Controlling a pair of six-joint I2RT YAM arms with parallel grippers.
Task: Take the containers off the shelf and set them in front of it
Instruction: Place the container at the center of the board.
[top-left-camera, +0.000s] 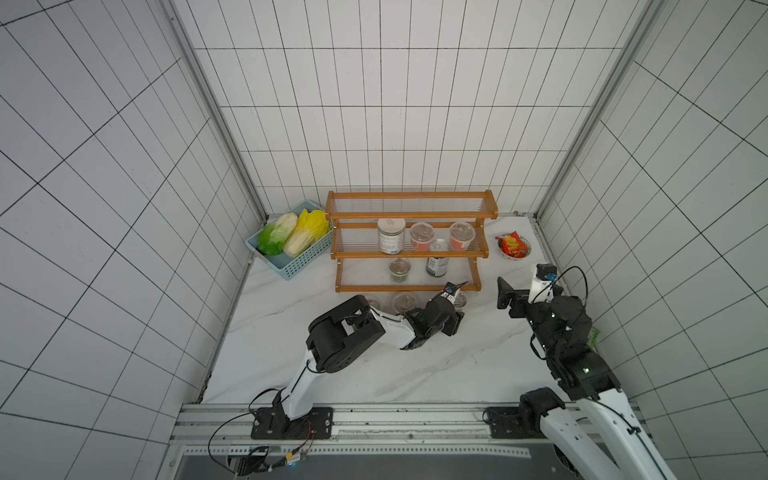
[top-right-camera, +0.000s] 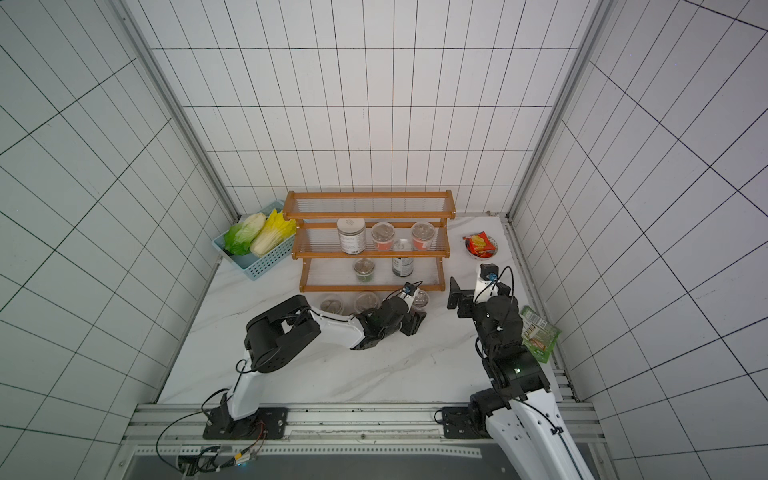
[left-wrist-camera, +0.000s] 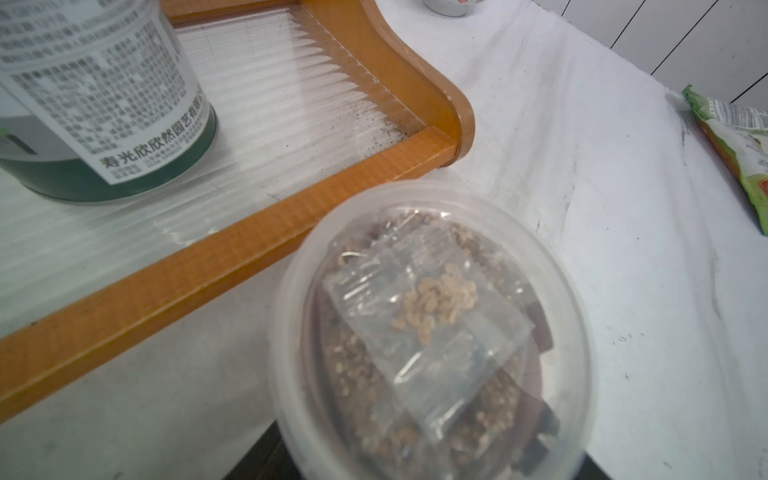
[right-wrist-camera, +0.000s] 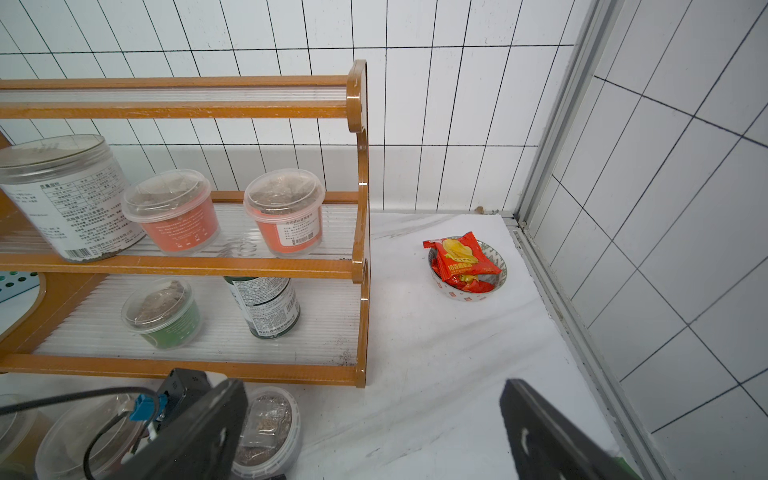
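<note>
- Just below the shelf's (top-left-camera: 409, 286) front rail, at frame centre, a clear cup (top-left-camera: 460, 300) was seen standing upright.
- It was covered by the nearer left gripper (top-left-camera: 456, 311); held or released could not be told.
- Further right, the right gripper (right-wrist-camera: 374, 390) was spread wide, empty.

3 cups (top-right-camera: 331, 303) before shelf (top-right-camera: 365, 215)

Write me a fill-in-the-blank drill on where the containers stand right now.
1. The middle tier of the shelf holds the white-labelled jar and ___ red cups.
2. On the bottom tier the dark jar stands beside a ___ cup.
3. The ___ tier holds nothing.
4. ___ clear cups stand on the table in front of the shelf.
Missing words: two; green; top; three.
</note>
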